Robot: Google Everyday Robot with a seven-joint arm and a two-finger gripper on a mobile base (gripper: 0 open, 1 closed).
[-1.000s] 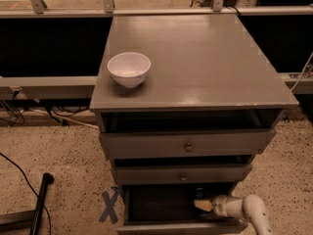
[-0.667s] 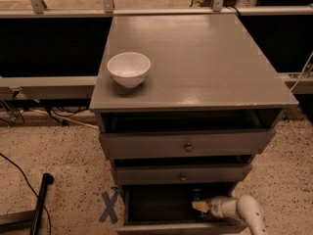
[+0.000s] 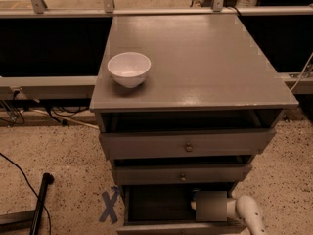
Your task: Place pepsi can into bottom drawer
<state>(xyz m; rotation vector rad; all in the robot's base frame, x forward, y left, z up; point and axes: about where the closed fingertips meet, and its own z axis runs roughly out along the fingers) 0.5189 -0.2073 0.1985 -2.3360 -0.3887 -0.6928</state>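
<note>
Placing step underway; gripper sits inside bottom drawer near its right edge; grip state cannot be told; pepsi can only a blue sliver at its tip; next move likely needs low release, if not already done, then clean withdrawal past rim.

A: Bottom drawer access?
B: Stood open. Left part of the interior was free; gripper and arm filled the right side. Top drawer and middle drawer, part-open, overhung its rear.
A: Cabinet top?
B: White bowl sat near the front-left corner; right half was free.
</note>
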